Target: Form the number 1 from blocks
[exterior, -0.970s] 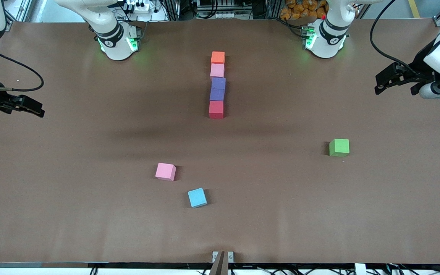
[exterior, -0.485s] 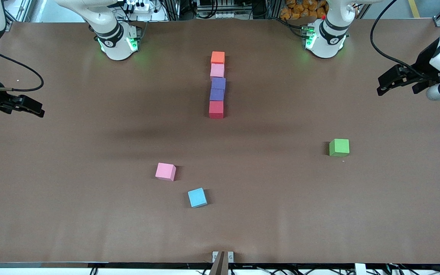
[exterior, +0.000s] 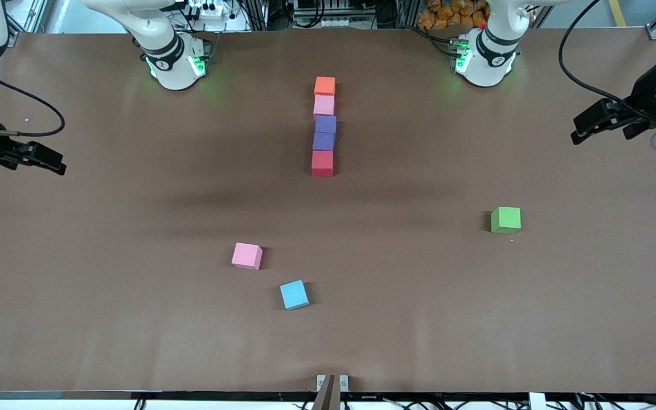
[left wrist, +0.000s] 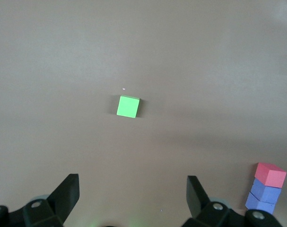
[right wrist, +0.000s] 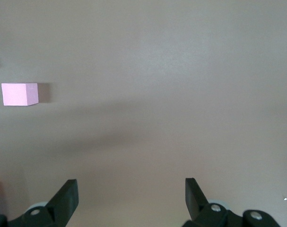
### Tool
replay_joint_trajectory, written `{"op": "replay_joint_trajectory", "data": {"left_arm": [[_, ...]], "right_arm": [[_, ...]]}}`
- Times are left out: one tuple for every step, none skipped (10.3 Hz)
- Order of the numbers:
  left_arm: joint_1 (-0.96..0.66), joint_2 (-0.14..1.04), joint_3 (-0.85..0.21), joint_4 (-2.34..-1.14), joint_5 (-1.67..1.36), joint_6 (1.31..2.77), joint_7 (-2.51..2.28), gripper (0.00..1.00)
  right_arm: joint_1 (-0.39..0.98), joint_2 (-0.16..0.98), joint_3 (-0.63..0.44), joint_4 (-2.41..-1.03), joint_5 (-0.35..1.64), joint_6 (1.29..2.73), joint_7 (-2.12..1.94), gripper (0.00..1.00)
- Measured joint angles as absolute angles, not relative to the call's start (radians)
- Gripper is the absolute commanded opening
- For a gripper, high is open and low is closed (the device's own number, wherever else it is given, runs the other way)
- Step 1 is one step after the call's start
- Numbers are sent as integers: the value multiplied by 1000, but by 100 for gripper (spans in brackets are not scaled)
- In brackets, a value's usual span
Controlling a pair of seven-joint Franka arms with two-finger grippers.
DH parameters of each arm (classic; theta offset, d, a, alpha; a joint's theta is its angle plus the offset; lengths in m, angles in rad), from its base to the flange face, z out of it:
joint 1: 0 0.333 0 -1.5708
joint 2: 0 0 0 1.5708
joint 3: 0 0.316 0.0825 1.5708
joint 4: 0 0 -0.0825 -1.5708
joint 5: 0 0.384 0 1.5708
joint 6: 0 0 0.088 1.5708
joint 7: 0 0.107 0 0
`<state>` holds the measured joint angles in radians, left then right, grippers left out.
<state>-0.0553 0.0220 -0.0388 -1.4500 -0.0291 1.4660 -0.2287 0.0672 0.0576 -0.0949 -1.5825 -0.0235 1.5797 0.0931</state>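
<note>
We see five blocks in one straight row, each touching the next, and we think the row already makes the number 1; the red block (exterior: 322, 163) is our landmark at the row's end nearest the front camera. Farther from that camera come the two purple blocks (exterior: 324, 132), then a pink block (exterior: 323, 105), then the orange block (exterior: 324, 86). A loose pink cube (exterior: 247, 255), a light blue cube (exterior: 294, 294) and a green cube (exterior: 505, 220) lie nearer the camera than the red block; probably spares. The left gripper (left wrist: 133, 193) hangs wide and empty over its end of the table; the right gripper (right wrist: 131, 196) waits wide and empty over its end, likely to keep clear of the row.
</note>
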Motion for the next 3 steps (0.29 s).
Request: {"op": "replay_joint_trajectory", "data": {"left_arm": [[-52,22,-36,-1450,-29,1466,-230,100],[-51,22,-34,-1450,-29,1466,-231,100],[-51,22,-33,-1450,-29,1466,-233,100]], "right_arm": [[67,58,-95,-1583,-24,1580,93,100],[67,58,-95,-1583,-24,1580,93,100],[66,58,-96,-1583,-24,1580,93,100]]}}
